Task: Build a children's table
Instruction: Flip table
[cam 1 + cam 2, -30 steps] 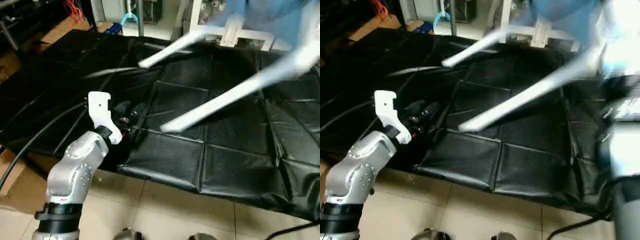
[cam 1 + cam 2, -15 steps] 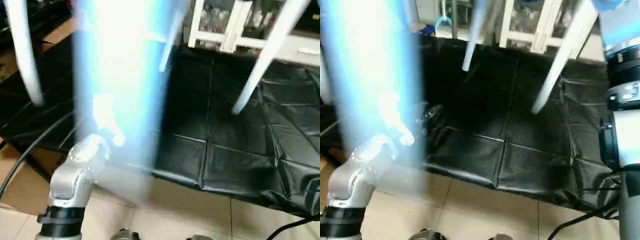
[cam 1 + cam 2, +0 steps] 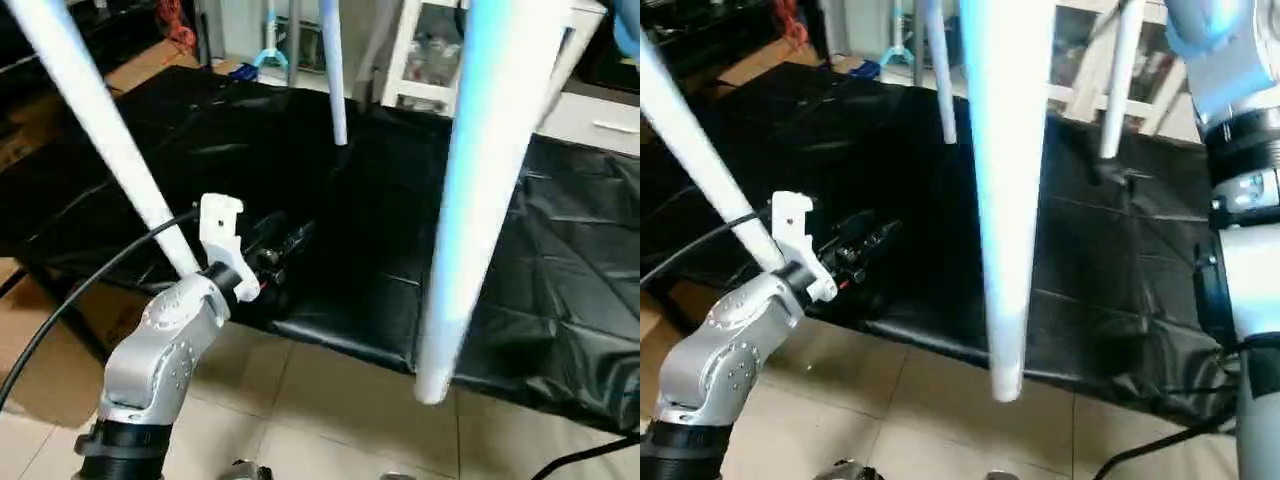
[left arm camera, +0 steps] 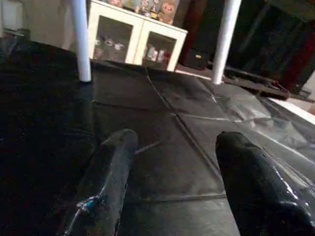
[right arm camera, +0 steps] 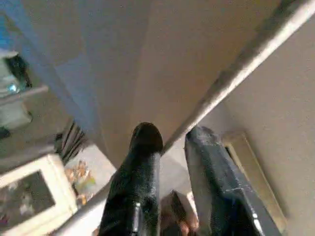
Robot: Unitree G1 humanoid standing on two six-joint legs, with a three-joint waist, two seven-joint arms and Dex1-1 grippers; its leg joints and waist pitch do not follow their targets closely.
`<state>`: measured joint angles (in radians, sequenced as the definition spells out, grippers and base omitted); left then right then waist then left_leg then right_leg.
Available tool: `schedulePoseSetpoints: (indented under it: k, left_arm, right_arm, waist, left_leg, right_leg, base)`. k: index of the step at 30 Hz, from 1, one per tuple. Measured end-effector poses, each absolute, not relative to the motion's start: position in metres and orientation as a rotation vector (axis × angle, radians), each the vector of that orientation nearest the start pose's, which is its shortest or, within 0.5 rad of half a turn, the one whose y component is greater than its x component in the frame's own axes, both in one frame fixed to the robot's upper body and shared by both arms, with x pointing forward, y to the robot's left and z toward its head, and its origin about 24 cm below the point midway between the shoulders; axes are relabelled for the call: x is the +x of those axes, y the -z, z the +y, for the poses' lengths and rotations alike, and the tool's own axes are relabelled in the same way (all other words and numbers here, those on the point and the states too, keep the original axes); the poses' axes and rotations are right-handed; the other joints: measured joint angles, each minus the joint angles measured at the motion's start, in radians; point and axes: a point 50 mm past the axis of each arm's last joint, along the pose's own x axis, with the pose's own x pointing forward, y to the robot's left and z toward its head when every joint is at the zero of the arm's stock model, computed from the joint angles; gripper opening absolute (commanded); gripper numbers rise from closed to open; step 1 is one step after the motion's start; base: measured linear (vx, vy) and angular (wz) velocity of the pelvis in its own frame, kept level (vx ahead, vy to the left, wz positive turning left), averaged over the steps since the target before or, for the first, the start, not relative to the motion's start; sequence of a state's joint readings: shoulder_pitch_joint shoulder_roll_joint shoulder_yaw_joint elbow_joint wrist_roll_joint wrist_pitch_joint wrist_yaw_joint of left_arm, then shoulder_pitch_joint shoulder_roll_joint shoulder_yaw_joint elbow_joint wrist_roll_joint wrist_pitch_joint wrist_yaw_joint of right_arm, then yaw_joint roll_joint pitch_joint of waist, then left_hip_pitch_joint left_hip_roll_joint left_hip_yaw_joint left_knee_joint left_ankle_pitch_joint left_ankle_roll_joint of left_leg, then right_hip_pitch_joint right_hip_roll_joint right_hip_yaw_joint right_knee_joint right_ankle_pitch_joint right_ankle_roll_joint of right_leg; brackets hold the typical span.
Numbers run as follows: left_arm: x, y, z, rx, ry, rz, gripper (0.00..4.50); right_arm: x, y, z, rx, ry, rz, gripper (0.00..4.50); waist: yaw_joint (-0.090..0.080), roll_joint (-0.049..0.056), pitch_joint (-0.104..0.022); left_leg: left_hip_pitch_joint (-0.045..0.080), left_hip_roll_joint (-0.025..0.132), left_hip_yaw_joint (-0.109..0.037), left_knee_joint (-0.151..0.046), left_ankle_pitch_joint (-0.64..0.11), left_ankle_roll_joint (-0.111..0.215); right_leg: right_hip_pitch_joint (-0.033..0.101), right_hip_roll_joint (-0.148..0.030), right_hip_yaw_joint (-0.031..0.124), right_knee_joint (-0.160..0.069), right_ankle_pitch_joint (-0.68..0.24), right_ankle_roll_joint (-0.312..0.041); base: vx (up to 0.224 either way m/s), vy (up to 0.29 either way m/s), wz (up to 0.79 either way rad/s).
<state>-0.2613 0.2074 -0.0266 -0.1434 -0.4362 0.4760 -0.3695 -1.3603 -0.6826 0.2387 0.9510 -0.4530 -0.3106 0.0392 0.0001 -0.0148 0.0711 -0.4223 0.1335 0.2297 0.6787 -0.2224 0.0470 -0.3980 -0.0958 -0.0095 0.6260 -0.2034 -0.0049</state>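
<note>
The table's four legs, long white tubes, hang down over the black mat (image 3: 560,250): a near leg (image 3: 480,190) looms big and bluish, a left leg (image 3: 100,130) slants past the left arm (image 3: 165,350), and two far legs (image 3: 940,80) (image 3: 1120,80) reach the mat by the cabinet (image 4: 133,42). The left gripper (image 4: 172,182) hovers low over the mat, jaws wide apart, empty. The right gripper (image 5: 170,147) points up at the table's top, jaws closed on its edge.
</note>
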Motion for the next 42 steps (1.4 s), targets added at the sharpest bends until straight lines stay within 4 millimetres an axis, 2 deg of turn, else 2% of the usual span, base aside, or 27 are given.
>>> schedulePoseSetpoints:
  k: [3,7,9,14,18,23,31,33,39,42]
  left_arm:
    - [0.286,-0.105,0.133,-0.176,0.588,0.074,2.97]
    - [0.283,-0.106,0.131,-0.178,0.624,0.069,2.97]
    - [0.282,-0.107,0.129,-0.177,0.645,0.062,2.97]
    - [0.282,-0.11,0.126,-0.176,0.678,0.053,2.97]
    - [0.282,-0.11,0.126,-0.169,0.684,0.057,2.97]
    - [0.28,-0.111,0.125,-0.166,0.712,0.062,2.97]
    - [0.281,-0.112,0.129,-0.156,0.684,0.058,2.97]
    - [0.281,-0.112,0.132,-0.149,0.676,0.06,2.97]
    - [0.278,-0.11,0.139,-0.142,0.683,0.07,2.97]
    - [0.273,-0.11,0.149,-0.12,0.697,0.071,2.97]
  right_arm:
    - [0.393,-0.332,-0.226,-1.139,0.114,-0.549,0.35]
    - [0.396,-0.305,-0.248,-1.01,0.117,-0.455,0.03]
    - [0.396,-0.295,-0.26,-0.939,0.125,-0.413,0.03]
    - [0.396,-0.283,-0.271,-0.894,0.121,-0.359,0.03]
    - [0.396,-0.274,-0.275,-0.869,0.103,-0.323,0.03]
    - [0.397,-0.27,-0.278,-0.854,0.094,-0.285,0.03]
    - [0.397,-0.286,-0.277,-0.804,0.092,-0.328,0.03]
    - [0.397,-0.282,-0.275,-0.749,0.059,-0.338,0.03]
    - [0.395,-0.259,-0.275,-0.561,0.021,-0.374,0.62]
    - [0.386,-0.251,-0.274,-0.437,-0.057,-0.438,0.85]
  waist:
    - [-0.006,0.0,0.0]
    - [-0.011,0.003,0.001]
    - [-0.021,0.004,0.0]
    - [-0.039,0.007,-0.001]
    - [-0.046,0.008,-0.001]
    - [-0.044,0.01,-0.001]
    - [-0.036,0.01,-0.001]
    - [-0.035,0.01,-0.001]
    - [-0.02,0.01,-0.001]
    - [-0.014,0.01,-0.002]
  left_leg:
    - [0.0,0.0,-0.001,0.0,0.0,0.0]
    - [0.0,0.0,-0.001,0.0,0.0,0.0]
    - [-0.002,0.0,-0.001,0.0,0.0,0.0]
    - [-0.001,0.001,-0.005,0.0,0.0,0.001]
    - [-0.001,0.003,-0.006,-0.001,0.001,0.001]
    - [-0.001,0.004,-0.004,-0.001,0.001,0.003]
    - [-0.001,0.004,-0.003,-0.001,0.001,0.003]
    - [0.0,0.004,-0.003,-0.001,0.001,0.002]
    - [0.0,0.004,-0.003,-0.001,0.001,0.002]
    - [0.0,0.004,-0.003,-0.001,0.002,0.004]
  right_leg:
    - [0.0,0.0,0.0,0.0,0.004,0.003]
    - [0.0,0.0,0.0,0.001,0.011,0.0]
    - [0.001,-0.001,-0.001,0.003,0.015,-0.002]
    - [-0.004,0.0,-0.004,0.005,0.019,-0.002]
    - [-0.006,0.002,-0.005,0.005,0.018,0.0]
    - [-0.006,0.003,-0.005,0.004,0.017,-0.001]
    - [-0.005,0.002,-0.004,0.004,0.017,-0.001]
    - [-0.005,0.002,-0.004,0.004,0.017,-0.001]
    - [-0.005,0.002,-0.005,0.005,0.018,-0.002]
    - [-0.004,0.002,-0.005,0.004,0.018,-0.002]
  base:
    - [0.0,0.0,0.0]
    - [0.0,0.0,0.0]
    - [0.0,0.0,0.0]
    - [0.0,0.0,0.0]
    - [0.0,0.0,0.0]
    - [0.0,0.0,0.0]
    - [0.0,0.0,0.0]
    - [0.0,0.0,0.0]
    - [0.0,0.0,0.0]
    - [0.0,0.0,0.0]
